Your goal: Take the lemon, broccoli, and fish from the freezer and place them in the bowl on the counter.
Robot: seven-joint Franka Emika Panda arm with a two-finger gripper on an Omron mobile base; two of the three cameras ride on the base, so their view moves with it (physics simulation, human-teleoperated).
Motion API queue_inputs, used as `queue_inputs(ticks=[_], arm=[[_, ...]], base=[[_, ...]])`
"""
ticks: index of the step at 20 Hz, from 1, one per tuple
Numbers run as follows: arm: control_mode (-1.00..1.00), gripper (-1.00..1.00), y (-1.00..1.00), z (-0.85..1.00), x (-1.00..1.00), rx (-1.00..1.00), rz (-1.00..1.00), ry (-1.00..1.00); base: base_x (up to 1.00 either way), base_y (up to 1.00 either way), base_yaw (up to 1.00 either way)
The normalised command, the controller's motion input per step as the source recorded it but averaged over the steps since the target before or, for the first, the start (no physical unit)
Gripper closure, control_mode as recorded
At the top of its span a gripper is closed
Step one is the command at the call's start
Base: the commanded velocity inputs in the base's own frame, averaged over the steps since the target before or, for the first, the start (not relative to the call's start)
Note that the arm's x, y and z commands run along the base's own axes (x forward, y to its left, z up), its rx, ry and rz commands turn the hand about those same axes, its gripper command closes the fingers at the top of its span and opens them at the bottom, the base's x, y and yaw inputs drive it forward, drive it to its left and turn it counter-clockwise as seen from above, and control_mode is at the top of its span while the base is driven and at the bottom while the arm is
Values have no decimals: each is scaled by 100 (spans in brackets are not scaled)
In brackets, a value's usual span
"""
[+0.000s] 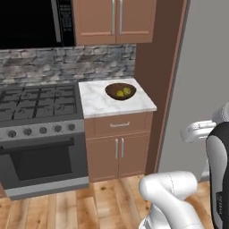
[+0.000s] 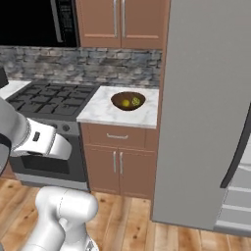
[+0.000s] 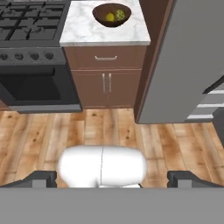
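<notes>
The dark brown bowl [image 1: 110,87] [image 2: 116,99] [image 3: 101,19] sits on the white marble counter [image 1: 96,103] [image 2: 95,112] [image 3: 81,31]. In it lie the yellow lemon [image 1: 120,93] [image 2: 126,103] [image 3: 110,17] and the green broccoli [image 1: 128,91] [image 2: 136,101] [image 3: 120,15]. The fish is out of view. The grey door beside the counter stands shut, with a dark handle [image 2: 239,153] and the white inner shelves [image 2: 240,198] of an open compartment at the right. My gripper [image 3: 113,179] is open and holds nothing. It hangs high over the wood floor, well back from the counter.
A black gas stove [image 1: 38,100] [image 2: 51,98] [image 3: 30,22] with an oven [image 1: 42,161] stands left of the counter. Reddish-brown drawers and cabinet doors [image 1: 118,152] [image 3: 105,81] lie below the marble. A microwave [image 1: 31,22] and wall cabinets [image 1: 114,20] hang above.
</notes>
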Motion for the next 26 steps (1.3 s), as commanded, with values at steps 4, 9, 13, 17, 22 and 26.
queue_inputs(ticks=[4, 9, 13, 17, 22, 26], arm=[[100, -100, 0, 0, 0, 0, 0, 0], [100, -100, 0, 0, 0, 0, 0, 0], [100, -100, 0, 0, 0, 0, 0, 0], [100, -100, 0, 0, 0, 0, 0, 0], [100, -100, 0, 0, 0, 0, 0, 0], [100, -100, 0, 0, 0, 0, 0, 0]], base=[[30, -82, 0], [60, -60, 1], [34, -69, 2], [19, -74, 0], [14, -74, 0], [24, -65, 0]])
